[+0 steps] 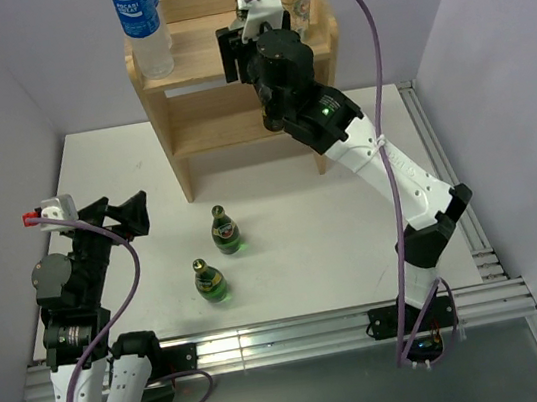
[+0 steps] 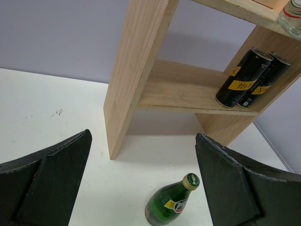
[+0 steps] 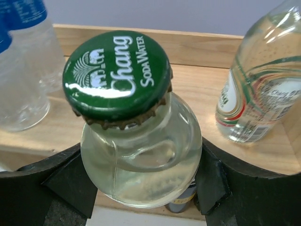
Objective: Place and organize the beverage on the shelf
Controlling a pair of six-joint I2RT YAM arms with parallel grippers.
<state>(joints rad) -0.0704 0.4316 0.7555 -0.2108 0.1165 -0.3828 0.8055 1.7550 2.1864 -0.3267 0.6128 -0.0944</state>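
Observation:
My right gripper is shut on a clear glass bottle with a green cap, at the front edge of the shelf's top tier. A second clear glass bottle stands on that tier to the right. In the top view the right gripper hides the held bottle. Two slim dark cans stand on the lower tier of the shelf. Two dark green bottles stand on the table. My left gripper is open above the table, the nearer green bottle off to its right.
A taller plastic water bottle with a blue label stands at the left end of the shelf's top tier. Purple-grey walls close in the white table at the back and sides. Metal rails run along the table's near and right edges.

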